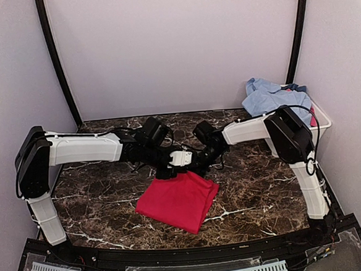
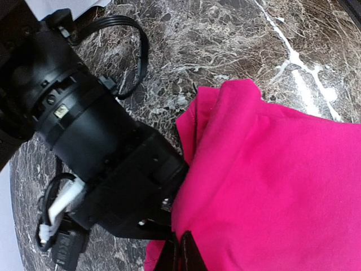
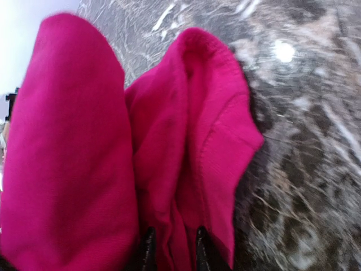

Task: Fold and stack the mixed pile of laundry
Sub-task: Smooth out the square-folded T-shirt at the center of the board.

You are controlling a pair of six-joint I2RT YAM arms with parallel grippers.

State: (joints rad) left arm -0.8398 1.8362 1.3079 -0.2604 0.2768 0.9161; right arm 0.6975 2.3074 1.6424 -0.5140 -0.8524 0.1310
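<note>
Two grippers meet at the 12 o'clock edge of the red garment (image 1: pixel 179 201), lying partly folded on the marble table (image 1: pixel 98 203). The left gripper (image 2: pixel 181 254) pinches its hem and the right gripper (image 3: pixel 175 248) stands narrow around a fold, probably so both can carry this edge over; the light-blue shirt (image 1: pixel 267 95) waits at 2 o'clock in the white tub (image 1: pixel 322 122)

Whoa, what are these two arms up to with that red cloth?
Two robot arms are folding laundry on a marble table. Both meet at the far edge of a red garment that lies partly folded in the middle. The left gripper is pinched shut on the cloth. The right gripper has a fold between its fingers, though whether it is gripping is unclear. More laundry, including a light-blue shirt, sits heaped in a white tub at the back right.
</note>
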